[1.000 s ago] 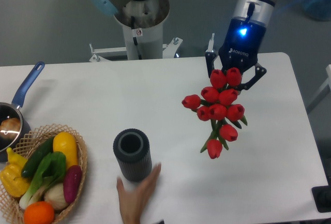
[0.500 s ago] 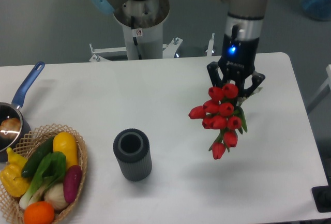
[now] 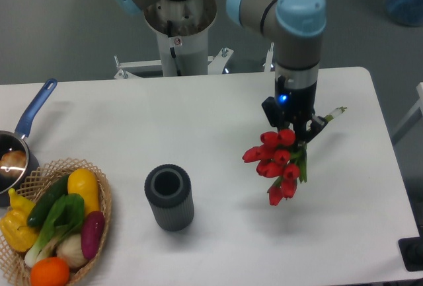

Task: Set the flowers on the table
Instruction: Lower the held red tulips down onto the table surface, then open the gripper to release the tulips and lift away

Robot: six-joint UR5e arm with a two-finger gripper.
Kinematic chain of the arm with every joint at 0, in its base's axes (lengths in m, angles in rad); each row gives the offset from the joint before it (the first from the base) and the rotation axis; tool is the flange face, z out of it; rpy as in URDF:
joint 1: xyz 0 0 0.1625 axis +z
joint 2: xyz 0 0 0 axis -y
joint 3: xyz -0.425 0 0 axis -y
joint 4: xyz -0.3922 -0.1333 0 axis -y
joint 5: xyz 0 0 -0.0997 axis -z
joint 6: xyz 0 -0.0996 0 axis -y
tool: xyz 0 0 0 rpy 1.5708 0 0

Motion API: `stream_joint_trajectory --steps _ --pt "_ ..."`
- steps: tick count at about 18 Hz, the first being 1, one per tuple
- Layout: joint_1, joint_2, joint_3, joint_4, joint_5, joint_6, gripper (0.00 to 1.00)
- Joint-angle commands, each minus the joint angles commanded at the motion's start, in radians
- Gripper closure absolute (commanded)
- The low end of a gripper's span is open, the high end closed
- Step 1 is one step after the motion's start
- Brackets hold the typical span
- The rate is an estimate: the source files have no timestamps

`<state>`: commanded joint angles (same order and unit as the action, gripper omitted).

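Observation:
The flowers (image 3: 276, 162), a bunch of red tulip buds with green leaves, hang at the right of the white table (image 3: 218, 121). Their pale stem ends (image 3: 334, 112) stick out to the right of the gripper. My gripper (image 3: 295, 125) points down and is shut on the stems just above the buds. The bunch looks held a little above the tabletop, tilted with the buds down and to the left. The fingertips are partly hidden by the buds.
A dark ribbed cylindrical vase (image 3: 169, 197) stands upright left of the flowers. A wicker basket (image 3: 53, 226) of vegetables is at the front left. A blue-handled pot (image 3: 16, 147) is at the left edge. The arm's base (image 3: 178, 22) is behind the table.
The wrist has turned toward vertical and the bunch has dropped lower and swung so its stems point right. A hand near the vase a second ago is gone.

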<state>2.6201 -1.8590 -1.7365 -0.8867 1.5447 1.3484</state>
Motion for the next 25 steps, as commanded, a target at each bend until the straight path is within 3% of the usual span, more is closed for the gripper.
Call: stream_joint_trajectory --steps 8,19,21,22,23,24,25 --pt "-0.011 -0.089 -0.02 0.0 -0.006 -0.002 0.64" --pt "-0.02 -0.106 -0.038 0.0 -0.008 -0.002 0.61" --pt "-0.018 -0.105 -0.038 0.002 -0.008 -0.002 0.55" --pt "-0.017 -0.103 -0.038 0.005 -0.009 -0.002 0.47" --pt "-0.014 -0.1 -0.035 0.008 -0.009 -0.002 0.35" --pt "-0.011 -0.097 -0.028 0.009 -0.011 0.0 0.15" --pt "-0.009 -0.094 -0.017 0.009 -0.012 -0.002 0.01"
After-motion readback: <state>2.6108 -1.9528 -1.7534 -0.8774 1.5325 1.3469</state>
